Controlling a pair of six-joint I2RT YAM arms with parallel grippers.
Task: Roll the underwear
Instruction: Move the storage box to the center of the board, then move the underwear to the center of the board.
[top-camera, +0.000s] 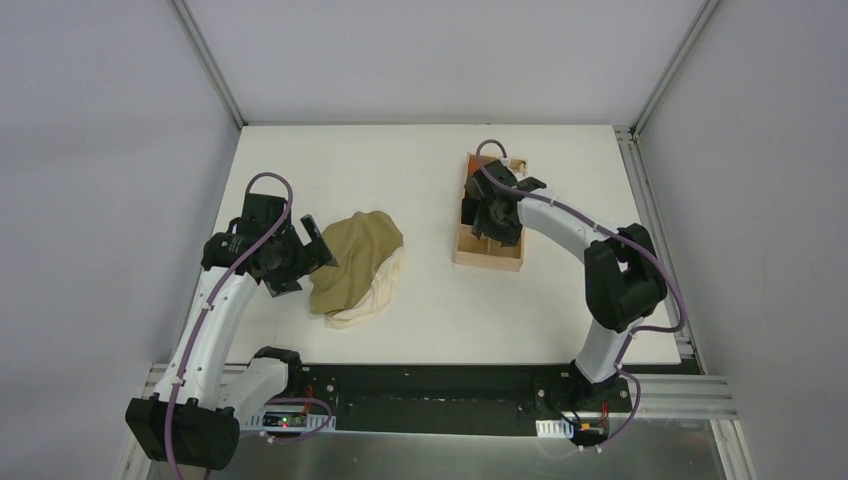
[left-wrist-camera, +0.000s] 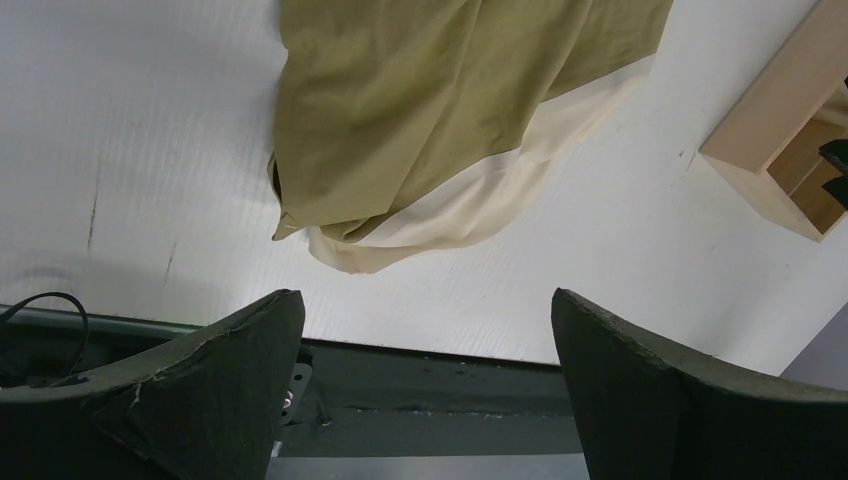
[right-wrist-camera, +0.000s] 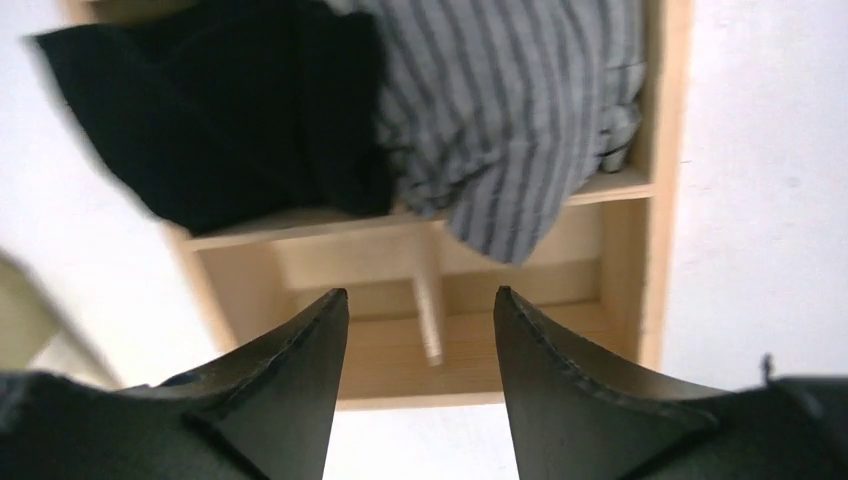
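Here's the underwear (top-camera: 355, 265), an olive-khaki heap with its cream waistband spilling out along the near edge, lying crumpled on the white desk (top-camera: 430, 310) left of centre. The left hand (top-camera: 308, 265) sits just beside it on the left, well above the desk, fingers spread wide with nothing between them. Over on the right, the right hand (top-camera: 490, 215) hangs above a wooden divided box (top-camera: 488, 262), well apart from the underwear. The wrist view shows its fingers (right-wrist-camera: 560, 380) parted and empty, pointing down at a bare compartment. A black fabric bundle (right-wrist-camera: 230, 110) and a grey striped bundle (right-wrist-camera: 510, 110) fill the compartments beyond.
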